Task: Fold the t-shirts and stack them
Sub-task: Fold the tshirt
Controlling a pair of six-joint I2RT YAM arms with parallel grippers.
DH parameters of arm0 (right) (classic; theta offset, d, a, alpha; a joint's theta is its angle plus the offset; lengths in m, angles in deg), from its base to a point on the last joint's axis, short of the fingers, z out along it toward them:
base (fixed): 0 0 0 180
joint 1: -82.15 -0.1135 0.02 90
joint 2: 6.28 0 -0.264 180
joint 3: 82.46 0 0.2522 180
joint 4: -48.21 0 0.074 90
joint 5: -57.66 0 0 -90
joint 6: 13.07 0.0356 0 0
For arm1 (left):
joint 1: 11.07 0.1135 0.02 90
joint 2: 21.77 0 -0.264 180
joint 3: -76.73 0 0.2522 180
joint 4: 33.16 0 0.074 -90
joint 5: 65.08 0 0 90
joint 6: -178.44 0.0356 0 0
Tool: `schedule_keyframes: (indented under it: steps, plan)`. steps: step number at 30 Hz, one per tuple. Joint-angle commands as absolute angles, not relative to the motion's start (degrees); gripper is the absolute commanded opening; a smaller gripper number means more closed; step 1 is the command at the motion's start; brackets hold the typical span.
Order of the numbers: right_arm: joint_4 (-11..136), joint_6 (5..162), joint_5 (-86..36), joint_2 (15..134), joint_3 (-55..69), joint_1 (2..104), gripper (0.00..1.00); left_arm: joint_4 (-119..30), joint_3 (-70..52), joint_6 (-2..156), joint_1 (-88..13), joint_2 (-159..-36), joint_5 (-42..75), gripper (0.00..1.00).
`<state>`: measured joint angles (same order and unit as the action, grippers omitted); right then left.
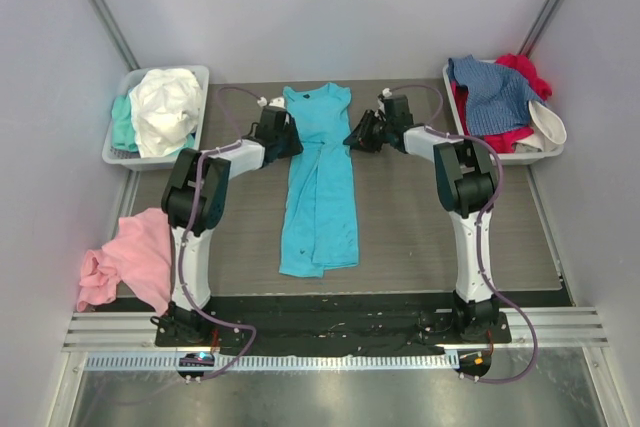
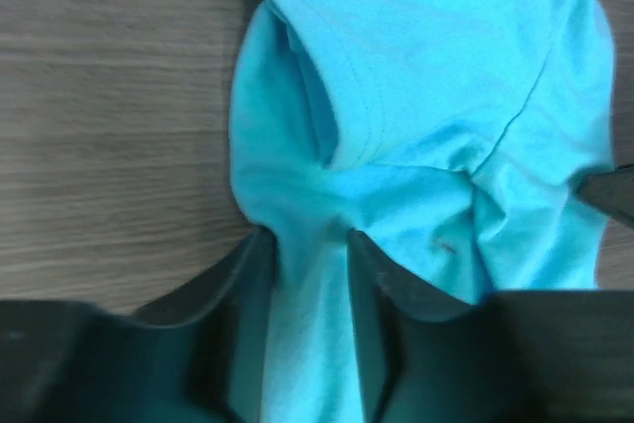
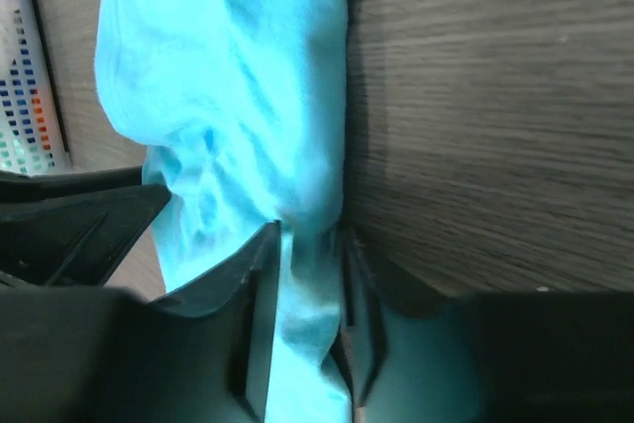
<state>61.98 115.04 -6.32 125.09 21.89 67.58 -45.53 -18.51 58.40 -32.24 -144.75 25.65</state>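
A bright turquoise t-shirt (image 1: 320, 187) lies folded into a long narrow strip down the middle of the table, neck at the far end. My left gripper (image 1: 285, 137) is at its upper left edge and my right gripper (image 1: 358, 135) at its upper right edge. In the left wrist view the jaws of my left gripper (image 2: 307, 240) stand narrowly apart with a bunched fold of the turquoise t-shirt (image 2: 426, 96) lying loose between them. In the right wrist view my right gripper (image 3: 309, 235) likewise has a fold of the turquoise t-shirt (image 3: 218, 66) lying loose between its fingers.
A pale grey tray (image 1: 115, 155) at the back left holds a white t-shirt (image 1: 165, 107) and a mint one (image 1: 123, 125). The back right tray (image 1: 545, 155) holds a denim-blue t-shirt (image 1: 495, 92) over a red one (image 1: 525, 72). A pink t-shirt (image 1: 135, 257) lies crumpled at the front left.
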Motion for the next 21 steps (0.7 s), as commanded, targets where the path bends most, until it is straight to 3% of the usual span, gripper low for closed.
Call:
schedule_keyframes:
  steps: [1,3,5,13,21]
  plan:
    - [67.07,112.7,-10.72,126.35,23.24,67.91,0.46,-51.67,-17.46,60.23,-30.85,-145.7,25.18,0.56]
    - [66.98,112.61,-11.33,124.6,21.14,68.08,0.5,-51.58,-16.15,60.23,-30.84,-144.04,25.18,0.72]
    - [66.98,112.35,-11.95,123.1,19.29,68.26,0.52,-51.67,-15.09,60.4,-30.85,-141.94,25.18,0.75]
    - [62.59,114.2,-9.4,113.88,3.91,68.0,0.54,-47.19,-1.91,56.19,-30.93,-133.4,23.25,0.76]
    - [60.57,114.02,-8.08,108.06,-5.85,66.24,0.54,-40.07,8.03,51.36,-33.13,-130.84,21.84,0.69]
